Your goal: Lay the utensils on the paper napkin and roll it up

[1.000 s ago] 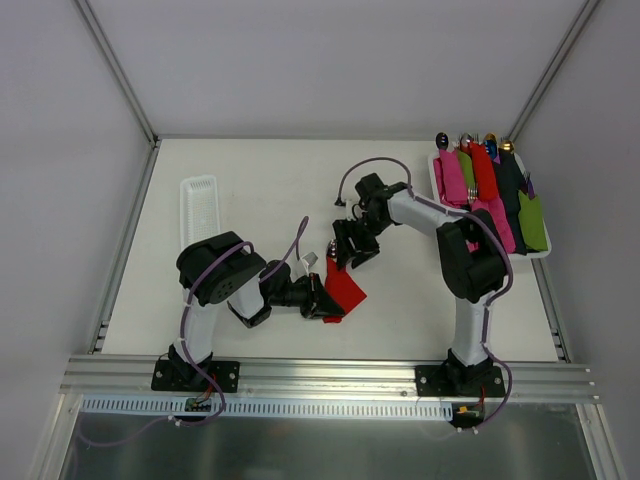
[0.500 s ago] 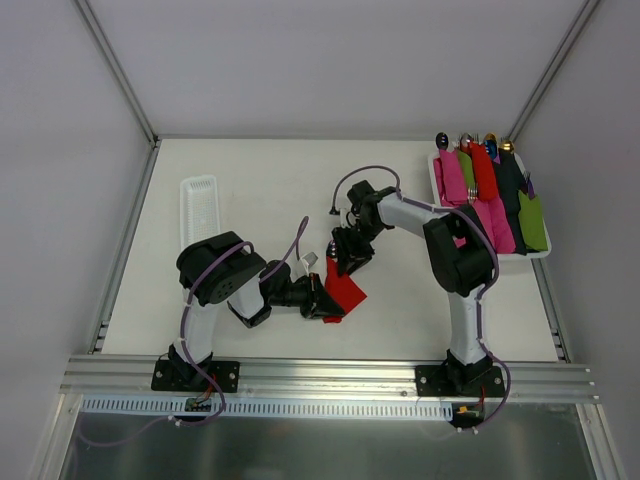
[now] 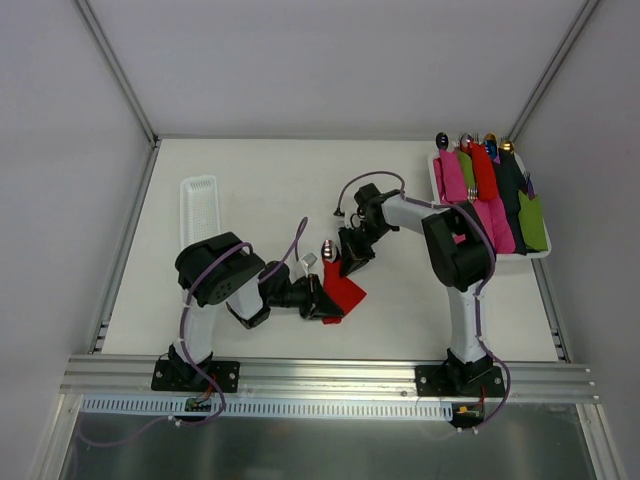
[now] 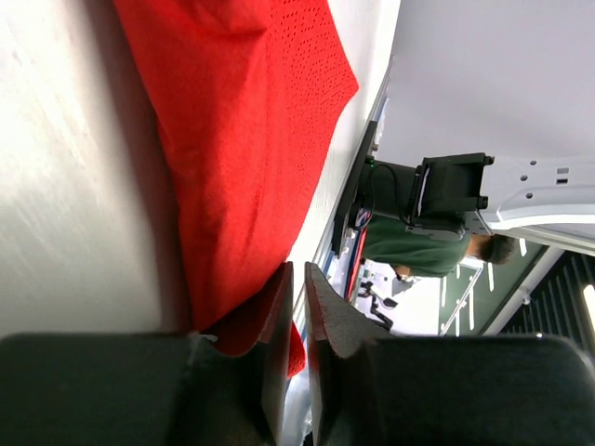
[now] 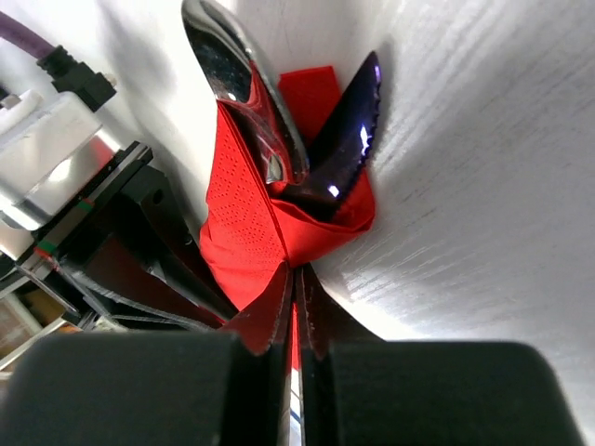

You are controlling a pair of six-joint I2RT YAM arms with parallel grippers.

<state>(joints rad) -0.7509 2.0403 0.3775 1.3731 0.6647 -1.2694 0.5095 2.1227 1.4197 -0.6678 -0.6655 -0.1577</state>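
The red paper napkin [image 3: 345, 290] lies mid-table, partly folded over the utensils. In the right wrist view a shiny spoon [image 5: 249, 79] and a dark-gleaming knife blade [image 5: 349, 130] stick out of the napkin's [image 5: 244, 237] fold. From above, only one silver utensil end [image 3: 327, 248] shows at the napkin's far-left corner. My right gripper [image 5: 296, 272] is shut on the napkin's folded edge and sits at its far side [image 3: 352, 262]. My left gripper [image 4: 297, 271] is slightly open at a napkin [image 4: 244, 139] edge, at the near-left side [image 3: 318, 302].
A white ribbed tray [image 3: 198, 205] lies at the far left. At the far right a white tray [image 3: 541, 252] holds several rolled bundles [image 3: 483, 180] in pink, red, green and dark colours. Both arms crowd the table's middle.
My right gripper has moved in a little toward the napkin and shut on its far folded edge. The left gripper has kept its place and is opening a little.
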